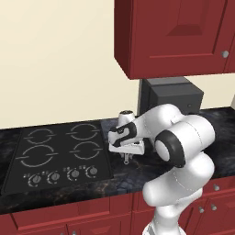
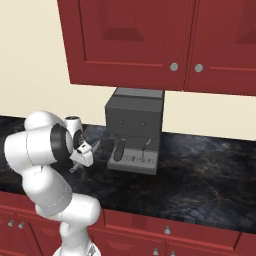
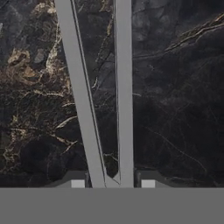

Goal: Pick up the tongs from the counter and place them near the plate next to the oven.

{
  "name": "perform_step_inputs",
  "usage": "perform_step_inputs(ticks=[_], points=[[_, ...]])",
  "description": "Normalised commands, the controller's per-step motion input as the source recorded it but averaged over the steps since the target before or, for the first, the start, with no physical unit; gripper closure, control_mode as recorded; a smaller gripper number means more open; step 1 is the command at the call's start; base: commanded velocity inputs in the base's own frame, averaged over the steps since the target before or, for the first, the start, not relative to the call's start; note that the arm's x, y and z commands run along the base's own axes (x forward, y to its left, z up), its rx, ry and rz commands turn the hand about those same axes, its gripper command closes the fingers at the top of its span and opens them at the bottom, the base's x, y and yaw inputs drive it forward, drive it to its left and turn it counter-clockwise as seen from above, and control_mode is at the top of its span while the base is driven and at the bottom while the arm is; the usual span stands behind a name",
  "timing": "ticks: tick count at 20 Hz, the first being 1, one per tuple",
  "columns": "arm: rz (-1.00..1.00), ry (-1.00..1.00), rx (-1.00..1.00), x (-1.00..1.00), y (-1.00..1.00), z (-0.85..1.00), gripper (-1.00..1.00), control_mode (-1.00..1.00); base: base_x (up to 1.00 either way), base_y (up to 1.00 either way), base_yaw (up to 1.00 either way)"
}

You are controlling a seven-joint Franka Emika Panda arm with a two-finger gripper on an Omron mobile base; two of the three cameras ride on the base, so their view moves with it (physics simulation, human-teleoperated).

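2 slim grey arms of the tongs [image 3: 103, 100] ran up the hand view from between the claw's [image 3: 113, 183] fingertips [image 3: 78, 183], so the step in hand was the pick-up, with the grasp just made. The claw was clenched on the tongs, its tips pressed to their outer sides near where the 2 arms came together. The tongs lay flat on the black speckled counter [image 3: 175, 87], pointing away from the claw and spreading slightly toward their far ends.

From the left base view the claw [image 1: 126, 157] was low on the counter [image 1: 119, 179], just right of the cooktop [image 1: 59, 153]; from the right it [image 2: 76, 167] was left of the coffee machine [image 2: 134, 131].

Next, I judged, came a straight lift clear of the stone, then a carry toward the plate by the oven.
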Motion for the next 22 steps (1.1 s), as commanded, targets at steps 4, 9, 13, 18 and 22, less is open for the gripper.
perform_step_inputs(ticks=[4, 9, 13, 18, 22], points=[[0.0, -0.01, -0.07, -0.45, -0.07, 0.49, 1.0, -1.0, 0.0, 0.0, 0.0], [0.02, -0.07, -0.01, -1.0, -0.06, 0.83, 1.0, -1.0, 0.0, 0.0, 0.0], [0.06, -0.09, 0.0, -0.92, -0.03, 1.0, 1.0, -1.0, 0.0, 0.0, 0.0], [0.1, -0.01, 0.0, -0.9, -0.1, 1.0, 1.0, -1.0, 0.0, 0.0, 0.0], [0.19, 0.07, 0.0, -0.49, -0.19, 1.0, 1.0, -1.0, 0.0, 0.0, 0.0]])
